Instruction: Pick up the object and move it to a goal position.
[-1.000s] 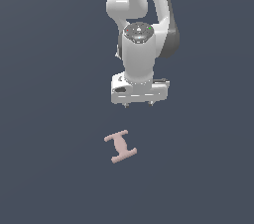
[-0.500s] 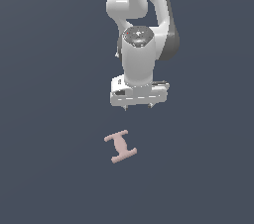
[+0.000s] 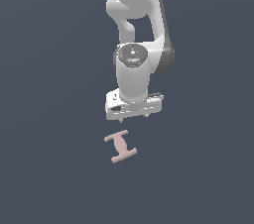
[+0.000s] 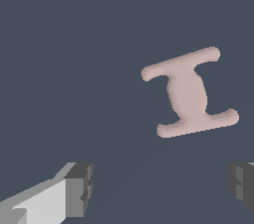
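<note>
Here the pink I-shaped piece [image 3: 120, 146] lies flat on the tabletop [image 3: 49, 119], just beyond the gripper [image 3: 134, 116], whose jaws are spread and empty. It looks rigid and light; its narrow waist probably suits pinching best.

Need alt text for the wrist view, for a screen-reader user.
A small pale pink I-shaped piece lies flat and slightly tilted on a plain dark grey surface, untouched. The open gripper shows only as two dark fingertips at the frame's edge, spread wide, with the piece beyond them rather than between them.
</note>
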`<state>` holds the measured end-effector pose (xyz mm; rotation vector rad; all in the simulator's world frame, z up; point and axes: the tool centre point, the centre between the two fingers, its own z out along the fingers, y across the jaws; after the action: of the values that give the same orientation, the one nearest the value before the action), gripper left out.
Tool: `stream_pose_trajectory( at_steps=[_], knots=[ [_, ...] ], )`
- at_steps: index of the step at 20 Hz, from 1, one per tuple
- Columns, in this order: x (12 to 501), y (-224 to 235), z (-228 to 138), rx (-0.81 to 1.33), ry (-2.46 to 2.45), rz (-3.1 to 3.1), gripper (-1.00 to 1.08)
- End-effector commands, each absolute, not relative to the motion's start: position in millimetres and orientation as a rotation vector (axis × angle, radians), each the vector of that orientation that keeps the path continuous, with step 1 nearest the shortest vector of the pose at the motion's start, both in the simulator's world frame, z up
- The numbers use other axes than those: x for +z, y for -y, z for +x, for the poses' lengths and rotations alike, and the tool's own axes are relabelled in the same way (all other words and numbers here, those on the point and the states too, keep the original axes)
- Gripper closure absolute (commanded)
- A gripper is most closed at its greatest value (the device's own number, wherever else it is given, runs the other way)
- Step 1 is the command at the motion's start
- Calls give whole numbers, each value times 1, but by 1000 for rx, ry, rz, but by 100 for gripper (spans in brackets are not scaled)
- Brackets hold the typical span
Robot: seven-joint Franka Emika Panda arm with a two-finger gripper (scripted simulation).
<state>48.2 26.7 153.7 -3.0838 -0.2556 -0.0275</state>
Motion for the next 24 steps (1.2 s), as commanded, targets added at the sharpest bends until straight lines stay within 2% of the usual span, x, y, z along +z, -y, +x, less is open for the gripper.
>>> stream_pose_trajectory(
  at_steps=[1, 12, 24],
  knots=[
    [142, -19, 60, -24, 318, -3085, -92],
    [88, 17, 102, -8, 580, -3078, -92],
    [68, 30, 112, 1, 662, -3070, -92]
  ],
)
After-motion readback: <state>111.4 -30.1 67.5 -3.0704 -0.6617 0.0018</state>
